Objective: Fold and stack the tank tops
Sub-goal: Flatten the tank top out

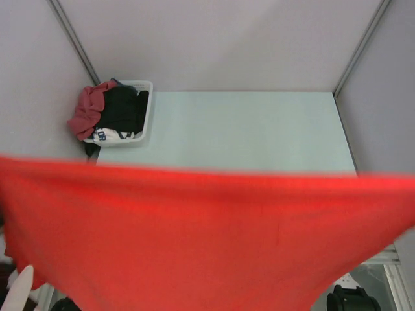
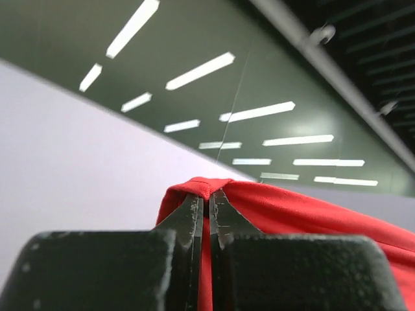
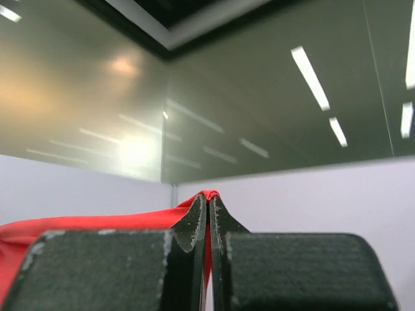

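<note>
A bright red tank top [image 1: 194, 233] hangs stretched wide across the lower half of the top view, close to the camera, hiding both arms. My left gripper [image 2: 209, 194] is shut on one hemmed edge of this bright red tank top [image 2: 311, 210], fingers pointing up toward the ceiling. My right gripper [image 3: 209, 199] is shut on the other end of the bright red tank top [image 3: 97, 223], which runs off to the left. The darker maroon-red tank top [image 1: 87, 110] lies bunched over the left rim of the white basket [image 1: 146, 110] at the table's back left.
The basket also holds black garments [image 1: 122, 110] and a white cloth with dark lettering [image 1: 107, 135]. The pale green table [image 1: 246, 129] stretches behind the held cloth, enclosed by grey partition walls [image 1: 214, 39]. A dark arm base [image 1: 353, 301] shows at the bottom right.
</note>
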You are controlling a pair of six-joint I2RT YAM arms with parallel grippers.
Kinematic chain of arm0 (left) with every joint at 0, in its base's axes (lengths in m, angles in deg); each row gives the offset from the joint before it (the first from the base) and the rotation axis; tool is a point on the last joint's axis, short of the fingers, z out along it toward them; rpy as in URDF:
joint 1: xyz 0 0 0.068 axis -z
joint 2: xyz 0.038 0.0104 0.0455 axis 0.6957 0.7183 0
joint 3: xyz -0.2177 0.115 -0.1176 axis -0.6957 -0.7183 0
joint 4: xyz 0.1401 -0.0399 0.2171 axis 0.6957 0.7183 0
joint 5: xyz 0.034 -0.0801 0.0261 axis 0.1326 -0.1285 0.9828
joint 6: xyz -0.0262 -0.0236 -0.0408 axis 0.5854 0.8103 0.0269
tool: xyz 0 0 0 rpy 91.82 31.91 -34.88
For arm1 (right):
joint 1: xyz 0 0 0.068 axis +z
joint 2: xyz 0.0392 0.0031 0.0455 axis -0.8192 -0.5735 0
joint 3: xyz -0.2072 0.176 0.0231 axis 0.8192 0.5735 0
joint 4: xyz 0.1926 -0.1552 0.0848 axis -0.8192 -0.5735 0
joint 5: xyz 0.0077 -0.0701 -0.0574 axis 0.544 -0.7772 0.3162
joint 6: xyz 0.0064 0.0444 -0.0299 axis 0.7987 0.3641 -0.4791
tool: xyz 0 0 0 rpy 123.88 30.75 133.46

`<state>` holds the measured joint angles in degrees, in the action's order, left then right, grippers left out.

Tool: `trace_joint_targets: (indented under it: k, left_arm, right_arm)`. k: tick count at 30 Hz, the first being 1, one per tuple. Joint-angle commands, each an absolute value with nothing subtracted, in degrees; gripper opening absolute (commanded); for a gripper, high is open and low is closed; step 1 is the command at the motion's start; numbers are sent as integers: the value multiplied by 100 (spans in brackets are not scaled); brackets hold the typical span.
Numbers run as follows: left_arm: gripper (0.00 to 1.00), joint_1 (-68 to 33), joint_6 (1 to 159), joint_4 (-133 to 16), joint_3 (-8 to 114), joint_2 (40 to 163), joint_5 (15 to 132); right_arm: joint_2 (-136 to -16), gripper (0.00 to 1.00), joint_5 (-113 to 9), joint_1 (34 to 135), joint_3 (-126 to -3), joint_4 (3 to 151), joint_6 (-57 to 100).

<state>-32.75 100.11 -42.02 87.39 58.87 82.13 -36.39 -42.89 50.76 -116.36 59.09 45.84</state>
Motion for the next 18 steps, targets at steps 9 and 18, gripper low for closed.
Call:
trace_joint_targets:
  k: [9, 18]
  left_arm:
    - [0, -3239, 10165, -6258, 4834, 8207, 8206]
    - [0, -3222, 10789, -8510, 3670, 10551, 8838]
  right_arm:
    - [-5131, 0, -4753, 5088, -7051, 7286, 4895]
    - [-7280, 0, -5220, 5079, -5730, 9140, 5353]
